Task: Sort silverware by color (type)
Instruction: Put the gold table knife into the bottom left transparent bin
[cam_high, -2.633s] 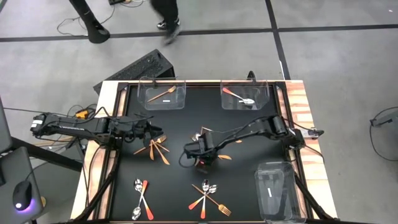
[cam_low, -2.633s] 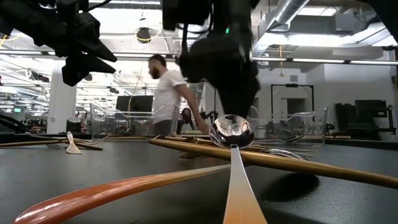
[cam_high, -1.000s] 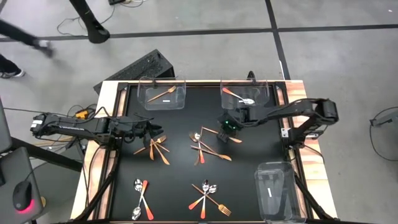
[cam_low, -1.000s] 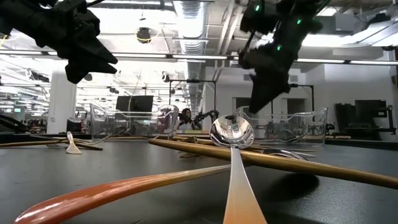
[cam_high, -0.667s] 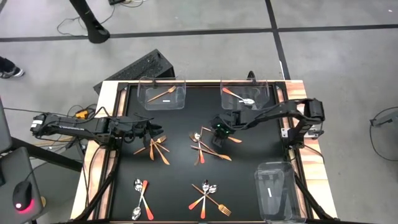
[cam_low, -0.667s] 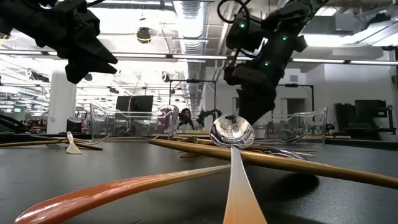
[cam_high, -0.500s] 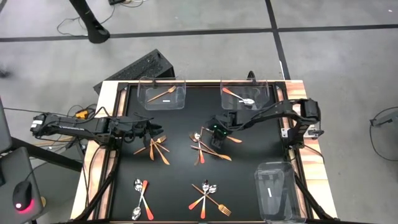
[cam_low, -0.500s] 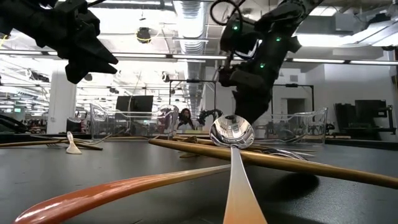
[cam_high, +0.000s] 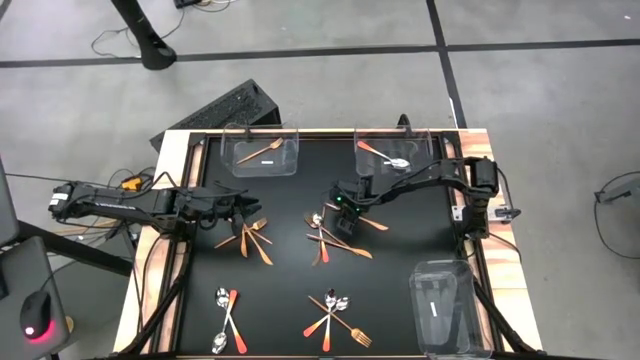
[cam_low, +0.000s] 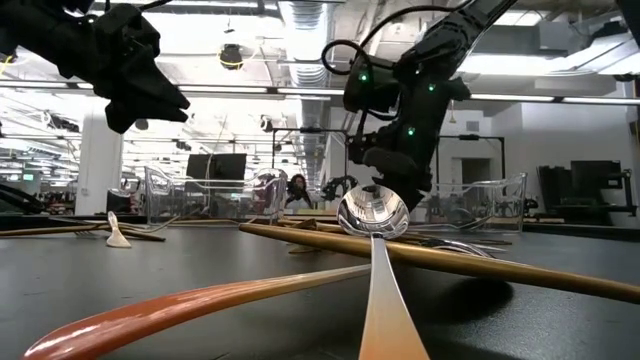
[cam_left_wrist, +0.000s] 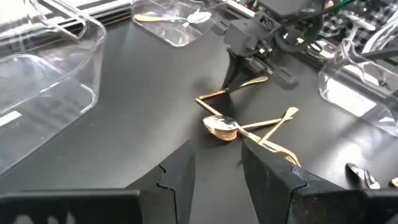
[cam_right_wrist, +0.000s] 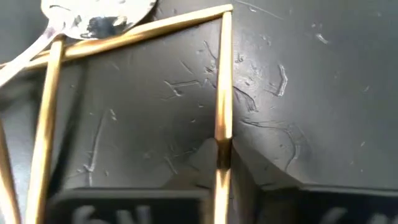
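Gripper work at mid-table: we see the right gripper (cam_high: 342, 222) w/ fingers pinched on a slim gold stick (cam_right_wrist: 222, 118), a thin polished metal rod lying on the scuffed matte-black table (cam_high: 290, 290), its long axis running straight out from the jaws. Left gripper (cam_left_wrist: 217, 165) hovers spread near copper forks (cam_high: 255, 238).

Silverware lies in four loose clusters on the black table. Centre cluster (cam_high: 335, 238): crossed gold sticks, a red-handled spoon and a silver spoon bowl; one gold stick (cam_right_wrist: 222, 99) runs between the right gripper's fingers. Left cluster (cam_high: 252, 238): copper forks, fanned. Near edge: two spoons (cam_high: 226, 318) crossed, and a crossed spoon-and-fork pile (cam_high: 334, 318). One copper fork (cam_high: 262, 151) and one red-handled spoon (cam_high: 385, 154) lie in separate far bins.
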